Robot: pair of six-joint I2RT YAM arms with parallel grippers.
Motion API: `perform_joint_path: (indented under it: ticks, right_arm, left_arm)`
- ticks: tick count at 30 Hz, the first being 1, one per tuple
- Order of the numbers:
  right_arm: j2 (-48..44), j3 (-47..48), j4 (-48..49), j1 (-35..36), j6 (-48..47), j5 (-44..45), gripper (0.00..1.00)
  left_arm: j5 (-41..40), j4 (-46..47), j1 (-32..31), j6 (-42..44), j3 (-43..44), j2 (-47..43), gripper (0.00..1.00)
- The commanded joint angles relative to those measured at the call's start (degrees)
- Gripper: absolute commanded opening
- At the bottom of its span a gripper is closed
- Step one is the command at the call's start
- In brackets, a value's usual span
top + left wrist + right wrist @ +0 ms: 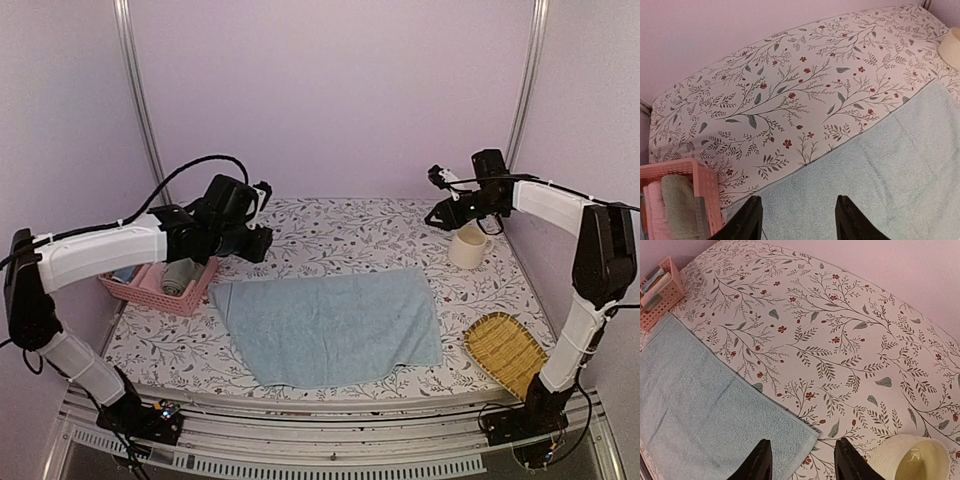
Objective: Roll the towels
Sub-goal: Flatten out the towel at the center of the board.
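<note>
1. Fingers of the left end effector [800, 222] are spread with nothing between them, raised over the far-left corner of the light blue towel [330, 325]. The right end effector [802, 465] is also spread and empty, raised near the far-right corner, just beside the cream mug [468, 245].
2. That towel lies flat across the middle of the floral surface [340, 225], between the pink basket [150, 297] and the mug. A sage green towel [178, 275] sits bundled inside the basket.
3. Terry cloth like this should be light, limp and grippy rather than slippery, so it will likely sag and bunch wherever it is lifted. The two far corners look like the best holds, pinched together so the edge turns over evenly. An uneven pull would probably skew the roll.
4. The left arm stretches from its near-left base across the basket, wrist pitched down. The right arm rises along the right side, elbow high, forearm reaching left over the mug.
</note>
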Motion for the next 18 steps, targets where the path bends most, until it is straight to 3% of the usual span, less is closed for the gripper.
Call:
perform_joint_path:
  ticks: [1, 8, 11, 18]
  right_arm:
    - [-11.2, -7.4, -1.7, 0.1, -0.1, -4.7, 0.45]
    - [-21.6, -18.4, -12.8, 1.2, -12.6, -8.8, 0.42]
    - [-22.1, -22.6, -15.7, 5.0, -17.4, -3.7, 0.36]
    - [-17.9, -28.6, -18.0, 13.5, -19.3, 0.9, 0.25]
  left_arm:
    - [2.2, -3.2, -3.7, -5.6, -5.3, -8.5, 0.51]
    - [11.4, -2.0, -6.5, -16.0, -19.8, -19.6, 0.48]
    - [16.0, -0.8, -6.6, -17.7, -23.5, -22.3, 0.47]
    - [15.7, -2.1, -6.8, -20.8, -28.0, -24.6, 0.46]
